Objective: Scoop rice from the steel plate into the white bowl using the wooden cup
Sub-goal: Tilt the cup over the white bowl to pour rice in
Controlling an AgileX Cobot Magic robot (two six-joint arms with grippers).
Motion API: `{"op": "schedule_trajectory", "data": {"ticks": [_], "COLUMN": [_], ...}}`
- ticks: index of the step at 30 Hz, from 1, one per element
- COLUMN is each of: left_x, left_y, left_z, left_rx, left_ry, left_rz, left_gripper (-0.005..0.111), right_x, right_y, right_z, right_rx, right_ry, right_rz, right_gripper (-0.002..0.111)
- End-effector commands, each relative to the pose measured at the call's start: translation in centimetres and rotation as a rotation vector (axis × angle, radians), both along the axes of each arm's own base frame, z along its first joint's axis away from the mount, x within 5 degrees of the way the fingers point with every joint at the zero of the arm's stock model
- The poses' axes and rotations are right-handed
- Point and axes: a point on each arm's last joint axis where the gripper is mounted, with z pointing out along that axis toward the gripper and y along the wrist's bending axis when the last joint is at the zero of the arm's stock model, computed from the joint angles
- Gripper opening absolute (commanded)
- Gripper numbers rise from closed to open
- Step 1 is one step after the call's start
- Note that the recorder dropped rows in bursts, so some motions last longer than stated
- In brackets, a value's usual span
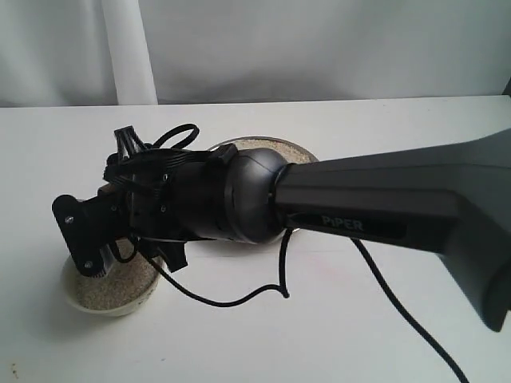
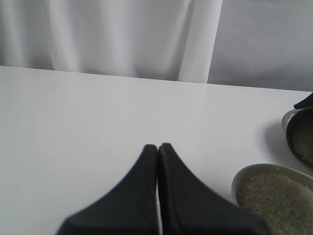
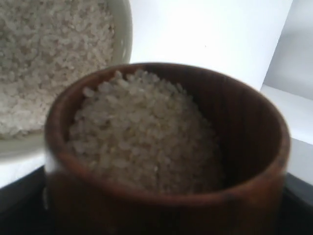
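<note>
My right arm reaches across to the left, and its gripper [image 1: 94, 209] is shut on the wooden cup [image 3: 166, 205]. The cup is filled with rice [image 3: 142, 132] and is tipped toward the bowl. It hangs just beside the rim of the white bowl [image 3: 124, 34], whose inside holds more rice [image 3: 49, 58]. In the exterior view the bowl [image 1: 96, 307] sits at the front left, partly under the gripper. The steel plate [image 1: 307, 152], with rice on it, lies mostly hidden behind the arm. My left gripper [image 2: 157, 147] is shut and empty, well above bare table left of the bowl [image 2: 254, 171].
A black cable [image 1: 239, 302] loops from the right arm onto the table in front of it. White curtain [image 1: 128, 48] closes off the back. White tabletop [image 2: 88, 112] stretches around the left gripper.
</note>
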Motion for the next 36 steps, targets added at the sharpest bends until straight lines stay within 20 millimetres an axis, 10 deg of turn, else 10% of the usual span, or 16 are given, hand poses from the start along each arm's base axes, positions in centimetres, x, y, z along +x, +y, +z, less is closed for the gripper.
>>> {"op": "schedule_trajectory", "data": {"ticks": [1,29,36], "left_x": [0.0,0.0,0.0], "left_y": [0.0,0.0,0.0], "left_z": [0.0,0.0,0.0], "left_rx": [-0.009,-0.009,-0.009], "left_ry": [-0.005,-0.005,-0.005], "left_rz": [-0.006,-0.006,-0.006], "left_gripper": [0.0,0.0,0.0], "right_x": [-0.4,-1.8,-1.2], "right_y": [0.4,1.2,1.4], "right_z": [0.6,1.3,-1.7], "right_rx": [-0.038,-0.212,-0.341], "right_ry": [-0.058,-0.252,-0.31], "right_rz": [0.027,0.121,0.144], "right_gripper": [0.0,0.0,0.0]}}
